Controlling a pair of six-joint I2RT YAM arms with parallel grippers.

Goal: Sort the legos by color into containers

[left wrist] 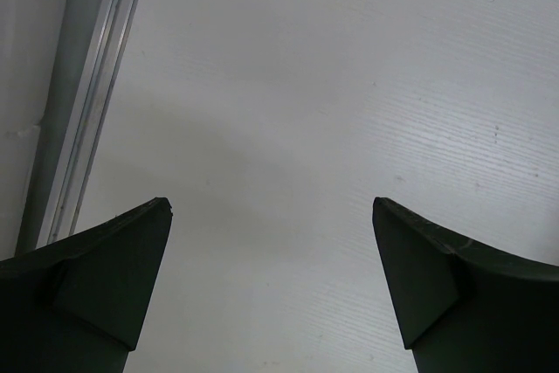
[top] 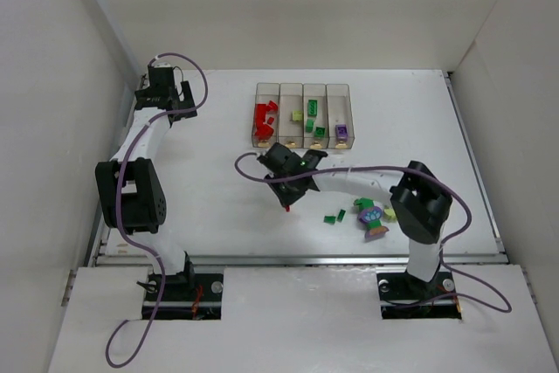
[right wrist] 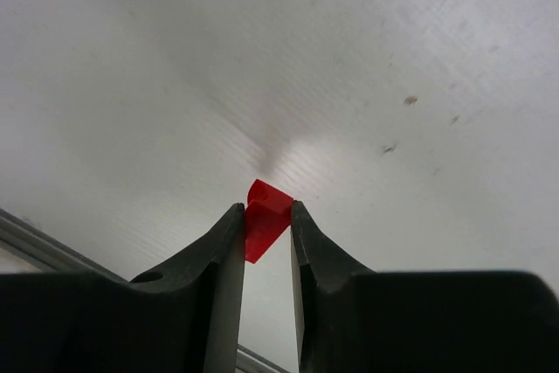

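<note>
Four clear containers [top: 302, 114] stand in a row at the back centre of the table. The left one holds red legos [top: 264, 116], the middle two hold lime and green ones, the right one a purple one [top: 341, 134]. My right gripper [right wrist: 266, 209] [top: 286, 203] is shut on a small red lego [right wrist: 265, 228], just in front of the bins and low over the table. A clump of purple, green and lime legos [top: 373, 218] and two small green bricks [top: 333, 217] lie near the right arm. My left gripper [left wrist: 271, 207] [top: 163, 92] stands open over bare table at the far left.
White walls close in the table on three sides. A metal rail [left wrist: 92, 102] runs along the left edge beside my left gripper. Purple cables loop from both arms.
</note>
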